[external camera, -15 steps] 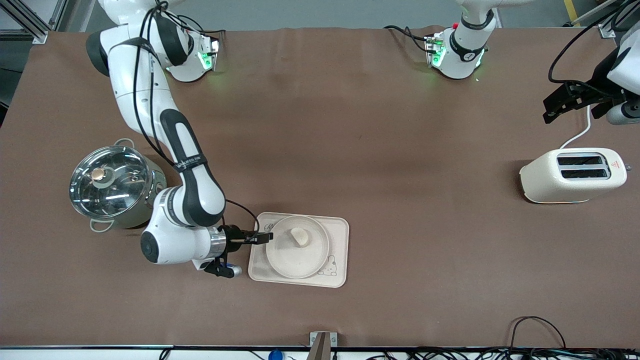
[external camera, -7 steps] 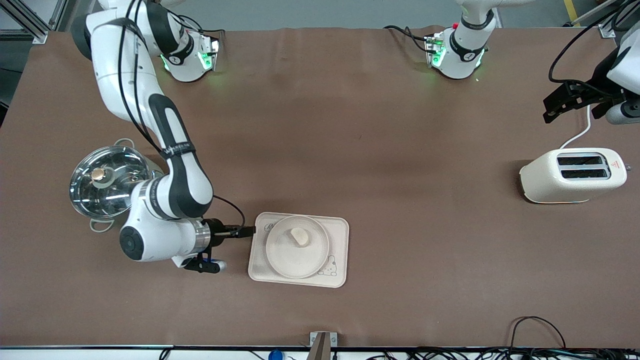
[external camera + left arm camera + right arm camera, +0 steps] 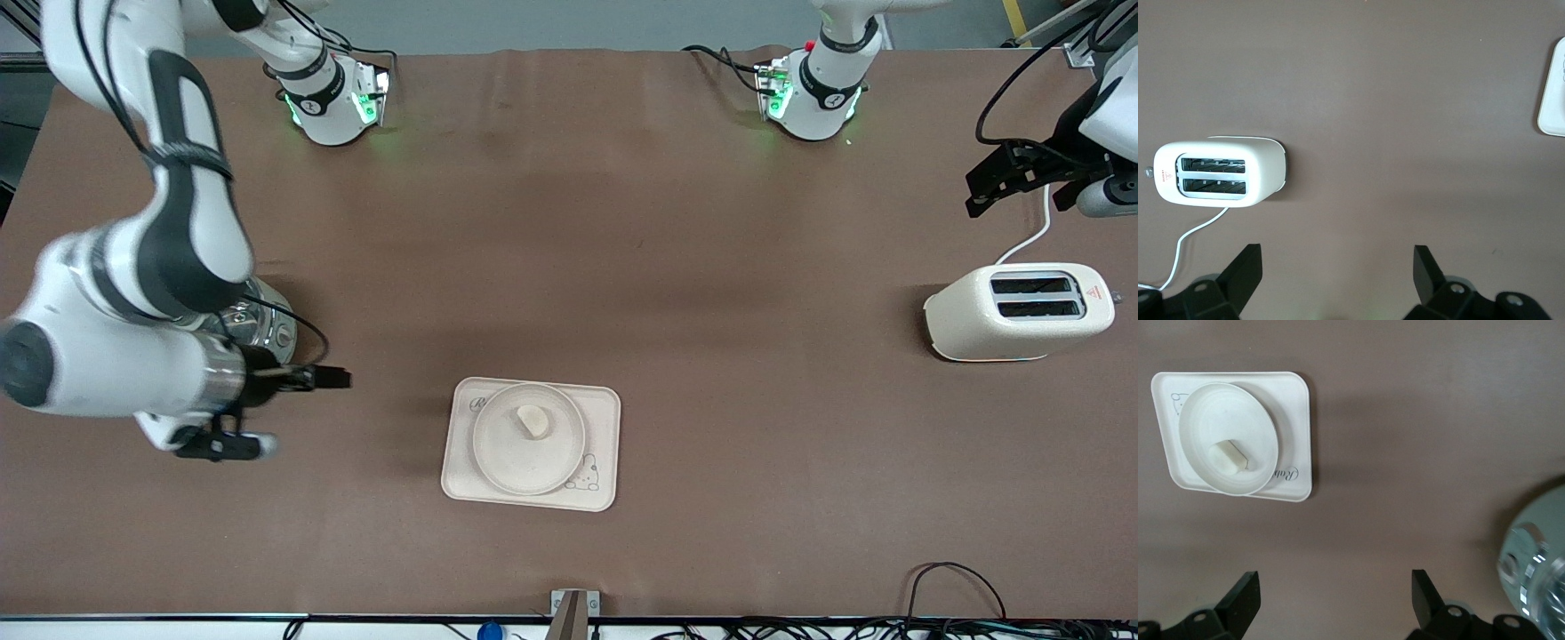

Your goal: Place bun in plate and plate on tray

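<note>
The cream bun (image 3: 533,420) lies in the round plate (image 3: 524,462), and the plate sits on the rectangular tray (image 3: 603,418) near the table's middle. The right wrist view shows the same stack: bun (image 3: 1230,457), plate (image 3: 1195,413), tray (image 3: 1298,400). My right gripper (image 3: 333,379) hangs over bare table close beside the pot, well apart from the tray, open and empty (image 3: 1335,593). My left gripper (image 3: 991,182) waits high over the table edge at the left arm's end, above the toaster, open and empty (image 3: 1336,260).
A steel pot (image 3: 267,324) stands at the right arm's end, mostly hidden under the right arm; its lid shows in the right wrist view (image 3: 1538,567). A cream toaster (image 3: 1018,311) with a white cord sits at the left arm's end.
My right gripper has let go of the plate's rim, opened wide and drawn back from the tray toward the pot, rising. Plate, bun, tray and left arm have not moved.
</note>
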Motion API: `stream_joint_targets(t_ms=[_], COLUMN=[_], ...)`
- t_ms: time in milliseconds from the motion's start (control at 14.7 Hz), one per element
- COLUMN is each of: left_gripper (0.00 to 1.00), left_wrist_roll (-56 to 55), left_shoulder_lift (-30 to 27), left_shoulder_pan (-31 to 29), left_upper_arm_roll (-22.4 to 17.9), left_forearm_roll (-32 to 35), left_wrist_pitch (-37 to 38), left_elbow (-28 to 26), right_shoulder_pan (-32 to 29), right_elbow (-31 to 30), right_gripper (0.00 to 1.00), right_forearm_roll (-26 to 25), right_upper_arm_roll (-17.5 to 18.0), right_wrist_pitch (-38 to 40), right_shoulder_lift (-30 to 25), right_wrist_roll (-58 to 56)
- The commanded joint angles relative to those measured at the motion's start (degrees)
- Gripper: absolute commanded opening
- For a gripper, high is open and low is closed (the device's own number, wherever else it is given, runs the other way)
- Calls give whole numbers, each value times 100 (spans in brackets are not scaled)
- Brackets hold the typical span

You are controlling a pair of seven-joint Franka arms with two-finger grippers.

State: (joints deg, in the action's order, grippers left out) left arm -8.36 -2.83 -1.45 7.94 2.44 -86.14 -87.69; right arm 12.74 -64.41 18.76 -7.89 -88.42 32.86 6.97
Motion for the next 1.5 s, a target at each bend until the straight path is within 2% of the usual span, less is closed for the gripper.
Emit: stream_joint_targets(t_ms=[0,205,341,477,545,614,750,886,1023,1295,1432], left_gripper=[100,100,100,100,100,100,100,100,100,100,100], left_wrist_roll=[107,116,116,107,107,107,116,116,107,116,107], left_shoulder_lift=[20,20,11,2,2,2,11,11,2,11,11], left_shoulder_pan=[-13,-13,-5,-4,-4,-4,-4,-4,-4,-4,13], left_upper_arm_roll=[33,33,41,50,50,50,50,50,50,50,68], left_forearm_roll=[-33,-69,-77,-86,-86,-86,-86,-86,-86,-86,-95], left_wrist_pitch=[98,98,107,107,107,107,107,107,107,107,115], left_elbow=[112,112,112,112,112,112,112,112,112,112,112], right_shoulder_pan=[-279,-596,-623,-597,-649,-737,-991,-1316,-1484,-1221,-1378], right_elbow=[-450,-450,-484,-1009,-1360,-1625,-1750,-1925,-1988,-2373,-2383], right_gripper=[100,100,100,100,100,100,100,100,100,100,100], right_forearm_roll=[-643,-926,-1495,-2076,-2209,-2219,-2219,-2219,-2175,-2140,-1965], right_upper_arm_roll=[103,103,182,191,191,191,244,515,639,525,648], right_wrist_pitch=[280,737,948,1029,924,792,852,853,800,573,519], right_shoulder_lift=[-876,-1439,-1817,-2510,-2870,-3221,-3540,-3856,-3884,-4051,-4042], right_wrist_roll=[-99,-116,-116,-108,-116,-143,-336,-345,-362,-345,-345])
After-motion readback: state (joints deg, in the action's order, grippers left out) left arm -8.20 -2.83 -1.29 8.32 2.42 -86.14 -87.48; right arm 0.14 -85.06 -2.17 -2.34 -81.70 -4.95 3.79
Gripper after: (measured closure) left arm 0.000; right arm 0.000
